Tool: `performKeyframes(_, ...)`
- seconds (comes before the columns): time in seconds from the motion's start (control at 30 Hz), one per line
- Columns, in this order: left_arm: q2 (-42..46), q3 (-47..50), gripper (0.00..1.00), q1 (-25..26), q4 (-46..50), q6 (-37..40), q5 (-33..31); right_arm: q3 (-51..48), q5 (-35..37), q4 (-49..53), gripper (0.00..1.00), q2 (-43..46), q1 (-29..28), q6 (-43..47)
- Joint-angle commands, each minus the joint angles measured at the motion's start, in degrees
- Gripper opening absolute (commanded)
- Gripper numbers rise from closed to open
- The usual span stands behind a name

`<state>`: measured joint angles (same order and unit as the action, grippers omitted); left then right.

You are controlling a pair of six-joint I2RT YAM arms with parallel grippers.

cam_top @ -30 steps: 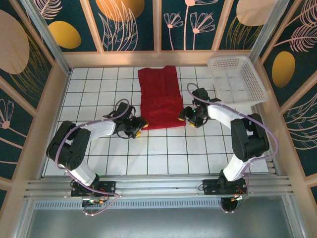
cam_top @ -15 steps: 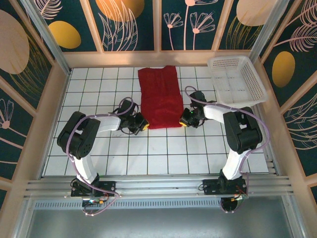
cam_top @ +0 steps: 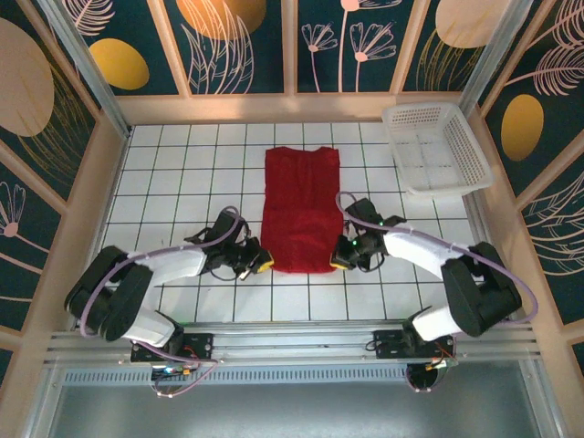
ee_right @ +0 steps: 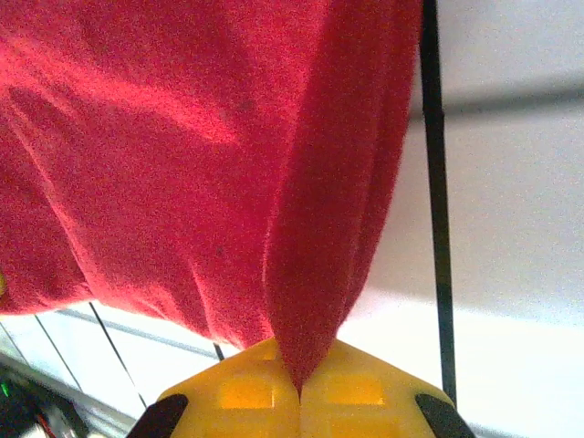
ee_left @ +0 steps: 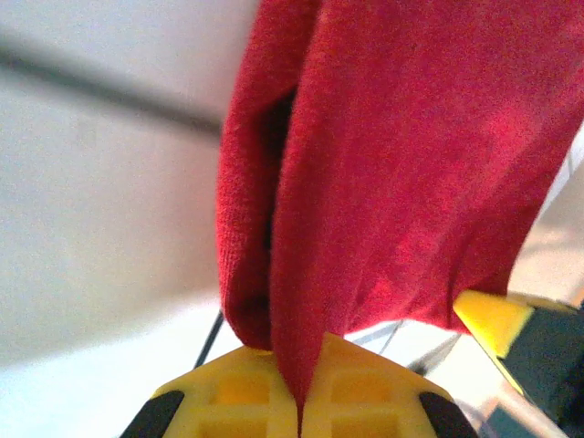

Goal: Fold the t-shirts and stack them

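A deep-red t-shirt (cam_top: 301,208) lies folded into a long strip down the middle of the white tiled table (cam_top: 182,182). My left gripper (cam_top: 262,265) is shut on the shirt's near left corner. My right gripper (cam_top: 337,260) is shut on its near right corner. In the left wrist view the red t-shirt (ee_left: 392,164) narrows into a pinch between the yellow fingers (ee_left: 228,392). In the right wrist view the red t-shirt (ee_right: 182,155) is pinched the same way between yellow fingers (ee_right: 365,392).
A white plastic mesh basket (cam_top: 436,146) stands at the back right corner. Wooden rails and patterned walls enclose the table on three sides. Open tiles lie left of the shirt and along the near edge.
Both grippers have pulled the shirt's near edge toward the arm bases, and the whole shirt has slid nearer and slightly right. The shirt's far edge has left the back row of tiles.
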<state>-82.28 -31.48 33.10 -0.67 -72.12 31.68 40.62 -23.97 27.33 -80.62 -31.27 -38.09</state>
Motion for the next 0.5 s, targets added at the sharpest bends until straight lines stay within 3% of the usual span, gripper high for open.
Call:
performKeyframes(0.0,7.2,1.4,0.00,0.1,4.1,-0.3,3.0,-2.1,-2.3,6.5,0.00,6.3,-1.7,-2.4)
performKeyframes(0.2,13.7,-5.0,0.00,-0.1,2.8,-5.2,-2.0,8.9,1.4,13.5,0.00,9.8,2.3,-3.6)
performKeyframes(0.47,2.5,-21.9,0.00,-4.8,-1.4,-6.5,-7.4,29.8,2.7,14.9,0.00,-3.8,10.7,-1.0)
